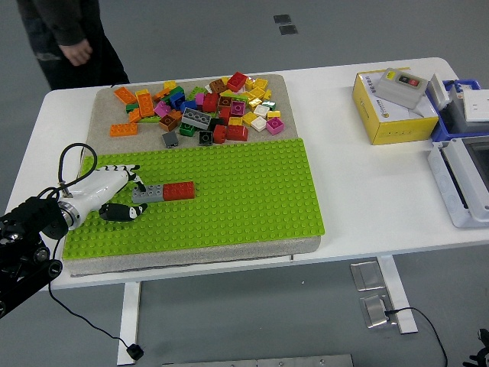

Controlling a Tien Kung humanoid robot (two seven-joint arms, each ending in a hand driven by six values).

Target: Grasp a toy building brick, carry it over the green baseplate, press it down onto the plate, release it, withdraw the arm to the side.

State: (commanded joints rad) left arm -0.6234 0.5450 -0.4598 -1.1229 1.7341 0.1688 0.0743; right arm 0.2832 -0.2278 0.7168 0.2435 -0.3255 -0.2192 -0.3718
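On the green baseplate (229,191), near its left side, a gray brick (147,193) and a red brick (179,190) sit end to end in one low row, studs up, the red one a bit longer and brighter. The left hand (114,195), white with black fingertips, lies on the plate just beside the gray brick's left end; its fingers look loosely spread, and I can't tell whether any of them touch the brick. Behind the plate, a heap of loose bricks (210,111) in orange, yellow, red, pink and blue covers the tan mat (103,118). A person (65,38) stands at the white surface's (367,183) far left corner, one hand hanging down. A yellow box (386,115) sits off to the right.
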